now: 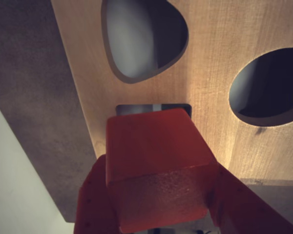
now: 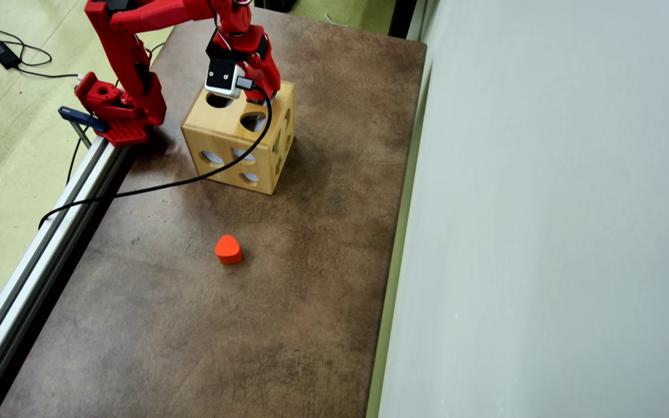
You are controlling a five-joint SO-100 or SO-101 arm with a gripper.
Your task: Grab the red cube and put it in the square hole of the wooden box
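Red cube (image 1: 156, 170), pinched in the gripper (image 1: 158, 204), hangs over the wooden box's (image 1: 219, 63) square hole (image 1: 154, 108); square its edges before lowering

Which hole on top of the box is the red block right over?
The square hole, mostly hidden behind the red block. The other two holes are rounded and uncovered.

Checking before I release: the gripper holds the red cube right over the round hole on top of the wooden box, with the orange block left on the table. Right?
Not quite. In the wrist view the red cube, held by the gripper, sits over the square hole of the wooden box, not a round one. The orange block does lie on the table in the overhead view.
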